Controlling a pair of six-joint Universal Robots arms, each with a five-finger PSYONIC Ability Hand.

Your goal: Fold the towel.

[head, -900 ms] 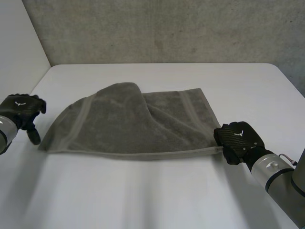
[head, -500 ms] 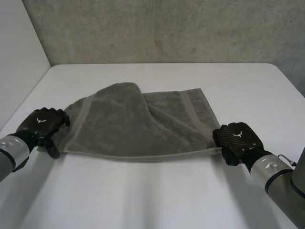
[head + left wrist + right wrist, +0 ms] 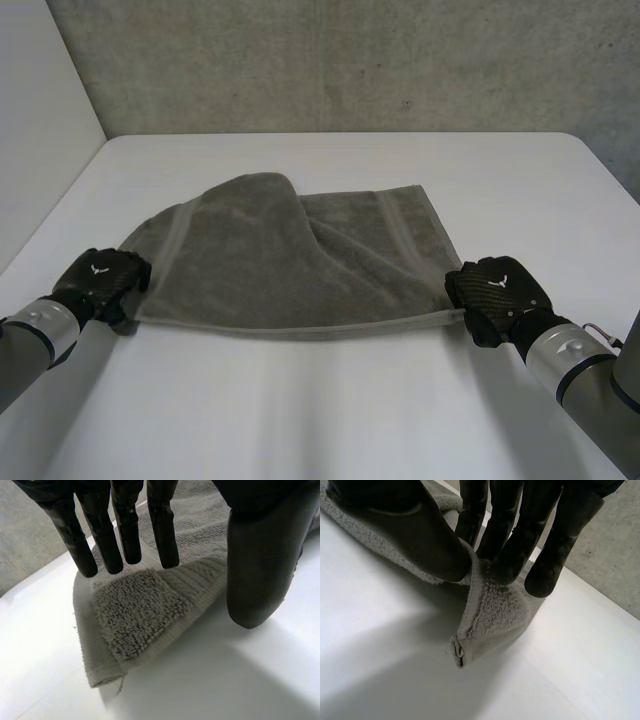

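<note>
A grey towel lies on the white table, with a rumpled fold raised across its left half. My left hand is at the towel's near-left corner. In the left wrist view its fingers hang straight over that corner, and the thumb stands apart beside it, so the hand is open. My right hand is at the near-right corner. In the right wrist view its thumb and fingers pinch that corner, lifting it slightly off the table.
A grey concrete wall stands behind the table and a white wall to the left. Bare tabletop stretches in front of the towel and behind it.
My left hand has moved in from the table's left edge to the towel's near-left corner. The right hand has kept its pinch on the near-right corner.
</note>
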